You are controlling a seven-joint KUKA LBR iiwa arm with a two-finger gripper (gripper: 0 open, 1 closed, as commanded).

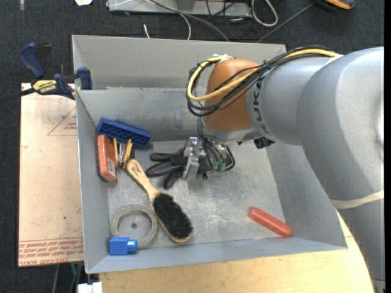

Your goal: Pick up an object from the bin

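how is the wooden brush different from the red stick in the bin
The wooden brush has a pale handle and a black bristle head; the red stick is one plain colour. The brush is clearly longer than the stick. The brush lies left of middle, its head right beside the tape ring; the stick lies alone at the lower right. Both lie flat on the floor of the bin, slanting from upper left to lower right.

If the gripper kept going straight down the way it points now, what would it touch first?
Probably the black pronged thing lying mid-bin, its right end at the gripper; depth is unclear.
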